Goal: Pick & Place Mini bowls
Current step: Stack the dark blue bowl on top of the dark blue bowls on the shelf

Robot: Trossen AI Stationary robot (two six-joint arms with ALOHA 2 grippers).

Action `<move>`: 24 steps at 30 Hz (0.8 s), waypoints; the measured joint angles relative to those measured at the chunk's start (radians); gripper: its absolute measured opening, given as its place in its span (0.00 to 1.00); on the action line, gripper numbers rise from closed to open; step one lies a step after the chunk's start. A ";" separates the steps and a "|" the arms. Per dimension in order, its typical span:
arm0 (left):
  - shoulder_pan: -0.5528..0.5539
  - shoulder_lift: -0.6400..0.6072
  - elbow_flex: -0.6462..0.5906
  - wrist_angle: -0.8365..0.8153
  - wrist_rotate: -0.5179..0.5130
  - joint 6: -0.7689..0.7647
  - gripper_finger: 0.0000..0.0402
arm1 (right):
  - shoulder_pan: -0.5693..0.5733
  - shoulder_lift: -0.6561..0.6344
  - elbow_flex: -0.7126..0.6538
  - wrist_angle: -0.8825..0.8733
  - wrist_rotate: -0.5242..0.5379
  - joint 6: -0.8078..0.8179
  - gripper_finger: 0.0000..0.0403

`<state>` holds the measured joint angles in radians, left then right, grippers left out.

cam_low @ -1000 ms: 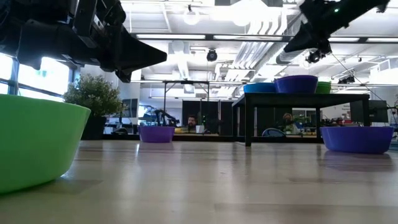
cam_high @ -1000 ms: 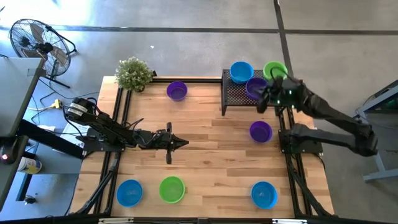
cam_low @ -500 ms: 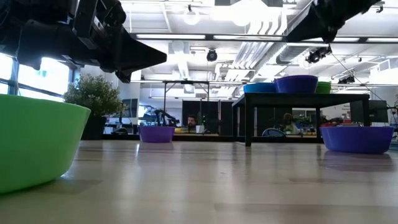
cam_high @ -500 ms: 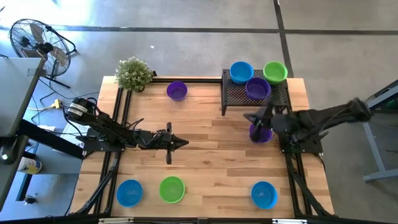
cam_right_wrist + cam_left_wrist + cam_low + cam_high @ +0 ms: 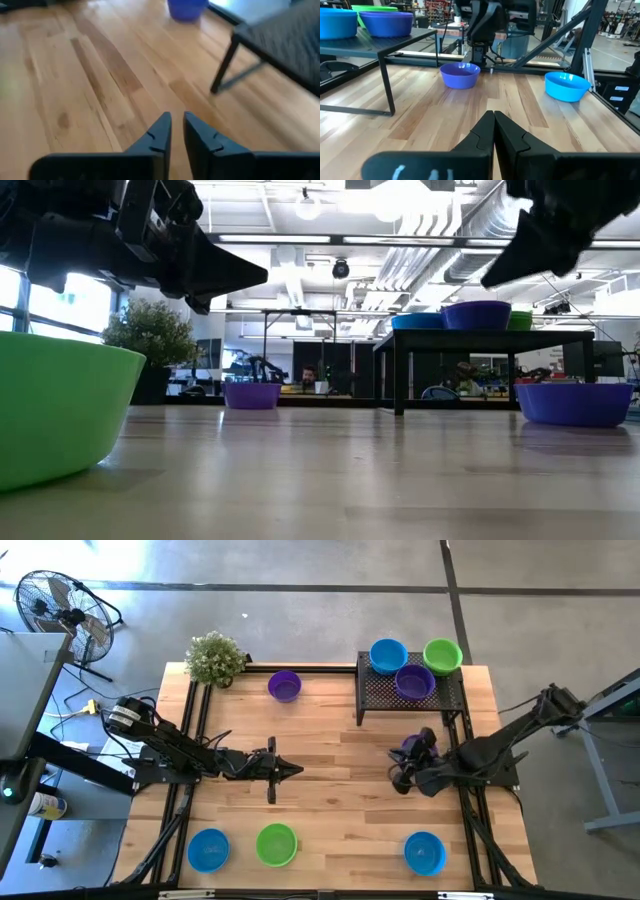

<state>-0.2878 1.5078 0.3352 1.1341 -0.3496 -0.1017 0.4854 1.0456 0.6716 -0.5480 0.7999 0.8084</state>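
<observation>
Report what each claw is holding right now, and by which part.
Nothing is held. The left claw is shut on nothing above the table's middle. The right claw has a slight empty gap, beside the purple bowl below the stand.

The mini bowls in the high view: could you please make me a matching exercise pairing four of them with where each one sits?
Things:
1. green bowl
2. purple bowl
3. blue bowl
4. second green bowl

Places:
A. on the table, beside the potted plant
B. on the black mesh stand, at its far right corner
C. at the table's near edge, next to a blue bowl
D. alone at the table's near right

Pairs: 1-B, 2-A, 3-D, 4-C
</observation>
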 joint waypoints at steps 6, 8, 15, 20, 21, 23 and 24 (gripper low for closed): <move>0.000 0.000 0.000 -0.009 0.000 0.000 0.00 | -0.001 0.070 0.001 -0.132 -0.033 0.202 0.26; 0.000 0.000 0.000 -0.009 0.000 0.000 0.00 | -0.001 0.093 0.001 -0.191 -0.051 0.289 0.31; 0.000 0.000 0.000 -0.010 0.001 0.000 0.00 | -0.079 0.201 0.002 -0.325 -0.174 0.467 0.38; 0.000 0.000 0.000 -0.009 0.001 0.000 0.00 | -0.159 0.283 0.002 -0.299 -0.257 0.425 0.38; 0.000 0.000 0.000 -0.010 0.001 0.000 0.00 | -0.174 0.295 0.002 -0.291 -0.267 0.424 0.38; 0.000 0.000 0.000 -0.010 0.001 0.000 0.00 | -0.206 0.318 0.002 -0.291 -0.290 0.432 0.38; 0.000 0.000 0.000 -0.010 0.001 0.000 0.00 | -0.219 0.328 0.002 -0.292 -0.295 0.440 0.37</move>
<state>-0.2878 1.5075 0.3355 1.1245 -0.3485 -0.1020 0.2661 1.3739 0.6731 -0.8400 0.5046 1.2486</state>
